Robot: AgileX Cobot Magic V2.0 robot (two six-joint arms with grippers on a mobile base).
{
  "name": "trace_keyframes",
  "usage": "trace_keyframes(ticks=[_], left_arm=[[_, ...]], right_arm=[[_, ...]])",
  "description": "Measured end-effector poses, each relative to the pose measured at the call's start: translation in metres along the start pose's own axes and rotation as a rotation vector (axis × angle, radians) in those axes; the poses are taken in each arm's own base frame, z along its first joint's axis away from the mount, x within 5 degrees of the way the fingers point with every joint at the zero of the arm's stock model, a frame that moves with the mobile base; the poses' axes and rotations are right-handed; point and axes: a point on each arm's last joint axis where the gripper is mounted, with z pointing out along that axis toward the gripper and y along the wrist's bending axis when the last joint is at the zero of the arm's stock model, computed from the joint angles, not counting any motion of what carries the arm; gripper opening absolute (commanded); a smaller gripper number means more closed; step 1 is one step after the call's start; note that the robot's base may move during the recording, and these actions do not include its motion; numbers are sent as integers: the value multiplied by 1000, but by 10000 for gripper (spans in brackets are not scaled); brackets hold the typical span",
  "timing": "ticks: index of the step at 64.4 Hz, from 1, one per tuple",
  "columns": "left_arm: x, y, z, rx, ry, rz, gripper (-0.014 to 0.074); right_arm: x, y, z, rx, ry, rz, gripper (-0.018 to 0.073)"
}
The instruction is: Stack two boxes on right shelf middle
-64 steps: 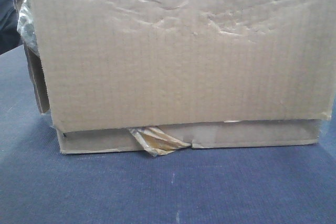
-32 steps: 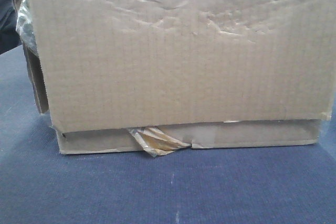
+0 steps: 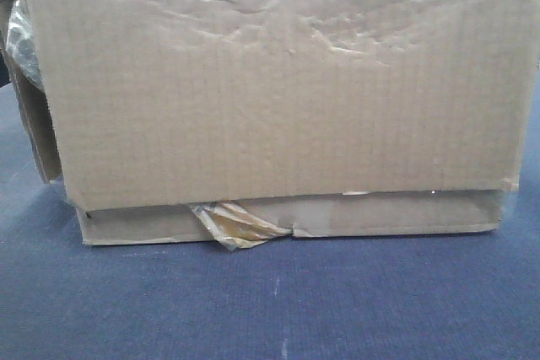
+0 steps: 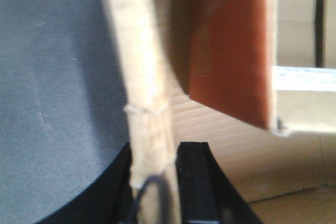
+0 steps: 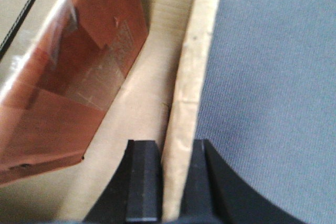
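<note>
The wide, tall brown corrugated cardboard box has its front flap hanging above its own bottom edge, where a torn strip of yellowish tape curls out on the near side. The box rests on a blue woven surface; whether that is the middle level of the right shelf cannot be told from these views, so placing or letting go may remain. Both arms reach down over the tall box's open top. The left arm's fingers pinch an upright cardboard wall between them, blue surface to the left, box interior to the right. The right arm's fingers pinch another wall the mirrored way, blue surface to the right. Inside lies a reddish-brown box, leaning clear of both arms.
</note>
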Motion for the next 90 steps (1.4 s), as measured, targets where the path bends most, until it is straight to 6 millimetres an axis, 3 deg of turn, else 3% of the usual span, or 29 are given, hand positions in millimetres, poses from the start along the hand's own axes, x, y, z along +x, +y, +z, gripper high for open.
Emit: trace_keyframes(ticks=[19,30,46,59,68,76,90], left_arm=[[-4,0,-5,-2,-16,-3,-111],[-16,-2,-32,10,-89,-7,-111],[-25,-1,-89,49,-264,-13,-111],[-7,-3,-152,85,-428,9,-111],[10,0,-183,105,-512,16,-111],[17,3,-195,109,-542,14,-111],[17,3,-194,104,-534,14,-111]], right_arm=[[3,1,-5,-3,24,50,-154],[6,4,-25,-6,4,58,-154],[3,10,-91,5,-204,40,-154],[-6,17,-157,4,-406,19,-154],[-9,22,-190,-3,-493,6,-154],[-9,24,-194,-18,-499,7,-154],[-8,24,-194,-21,-487,8,-154]])
